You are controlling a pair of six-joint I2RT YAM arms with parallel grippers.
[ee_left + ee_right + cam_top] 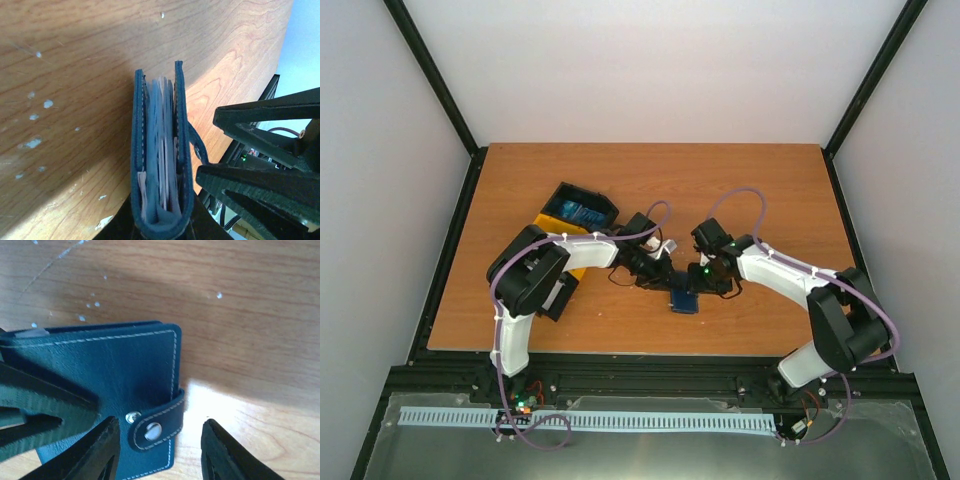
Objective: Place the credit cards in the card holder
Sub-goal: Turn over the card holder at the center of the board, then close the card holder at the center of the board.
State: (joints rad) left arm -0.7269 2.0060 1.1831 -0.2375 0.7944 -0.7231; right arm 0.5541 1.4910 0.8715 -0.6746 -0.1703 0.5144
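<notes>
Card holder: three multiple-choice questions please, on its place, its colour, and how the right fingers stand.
1. Where is the card holder? A in a bin; B near the table's front middle; C at the far edge.
2. Its cover? A red; B navy blue; C yellow.
3. The right fingers? A apart, the strap between them; B shut on a card; C out of view.
Answers: 1 B, the top view shows it there; 2 B, blue with pale stitching; 3 A, the wrist view shows the gap.

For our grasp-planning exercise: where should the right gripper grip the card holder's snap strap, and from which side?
Probably the snap strap, by its narrow tab, approached from the card holder edge it wraps over: that tab lies between the right gripper's open fingers.
</notes>
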